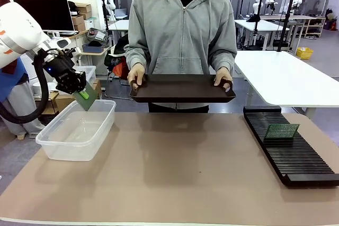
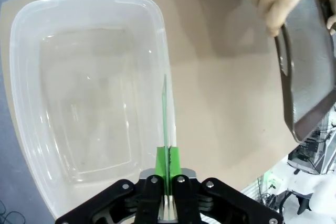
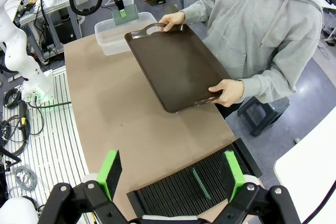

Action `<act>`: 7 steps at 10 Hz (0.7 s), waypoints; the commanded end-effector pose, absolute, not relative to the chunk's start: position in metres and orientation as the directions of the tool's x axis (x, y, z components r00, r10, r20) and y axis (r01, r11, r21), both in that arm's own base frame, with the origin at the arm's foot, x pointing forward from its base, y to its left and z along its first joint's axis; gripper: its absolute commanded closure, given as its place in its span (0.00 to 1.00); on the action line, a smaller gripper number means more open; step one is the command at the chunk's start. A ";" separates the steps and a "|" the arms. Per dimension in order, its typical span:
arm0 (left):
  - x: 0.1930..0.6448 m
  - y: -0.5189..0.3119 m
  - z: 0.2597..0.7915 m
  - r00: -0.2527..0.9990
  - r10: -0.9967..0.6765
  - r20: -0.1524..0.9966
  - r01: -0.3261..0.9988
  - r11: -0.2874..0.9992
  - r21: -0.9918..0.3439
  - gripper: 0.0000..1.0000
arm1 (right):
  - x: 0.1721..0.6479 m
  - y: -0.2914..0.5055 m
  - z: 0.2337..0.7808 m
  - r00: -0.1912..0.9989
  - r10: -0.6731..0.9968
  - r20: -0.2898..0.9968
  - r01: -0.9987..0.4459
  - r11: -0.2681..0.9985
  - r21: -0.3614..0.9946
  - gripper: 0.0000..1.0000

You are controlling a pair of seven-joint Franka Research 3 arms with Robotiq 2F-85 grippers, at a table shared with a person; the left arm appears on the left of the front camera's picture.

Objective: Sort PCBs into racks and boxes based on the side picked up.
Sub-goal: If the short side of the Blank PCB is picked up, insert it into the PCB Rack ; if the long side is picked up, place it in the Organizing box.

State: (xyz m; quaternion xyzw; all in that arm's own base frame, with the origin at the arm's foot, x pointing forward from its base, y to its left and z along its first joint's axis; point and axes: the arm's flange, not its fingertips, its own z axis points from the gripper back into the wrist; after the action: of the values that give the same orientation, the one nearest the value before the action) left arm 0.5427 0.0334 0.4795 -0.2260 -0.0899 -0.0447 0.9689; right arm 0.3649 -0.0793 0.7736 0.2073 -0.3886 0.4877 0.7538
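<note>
Legible text: none. PCB [image 1: 282,130] standing in the rack [image 1: 296,154]: fine pale markings on its face, too small to read. Monitor [image 1: 44,14] behind the desk: screen dark, no lettering visible.

One green circuit board [image 1: 88,98] hangs tilted over the clear plastic tub [image 1: 74,149] at the bench's left. The other board [image 1: 282,130] stands on edge in the black slotted rack [image 1: 296,157] at the right.
</note>
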 end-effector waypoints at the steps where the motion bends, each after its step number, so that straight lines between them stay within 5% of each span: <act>1: 0.540 0.029 0.472 0.979 -0.057 0.197 0.140 0.888 -0.437 0.97 | 0.364 -0.078 0.773 0.219 0.570 0.792 -0.899 0.433 -0.064 0.00; 7: 0.543 0.033 0.477 0.980 -0.044 0.196 0.126 0.895 -0.428 0.97 | 0.364 -0.078 0.773 0.219 0.570 0.792 -0.899 0.433 -0.064 0.00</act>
State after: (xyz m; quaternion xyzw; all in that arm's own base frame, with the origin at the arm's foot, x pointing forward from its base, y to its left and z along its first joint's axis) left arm 0.5431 0.0325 0.4774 -0.2248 -0.0910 -0.0441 0.9691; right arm 0.3649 -0.0793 0.7736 0.2073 -0.3886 0.4877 0.7538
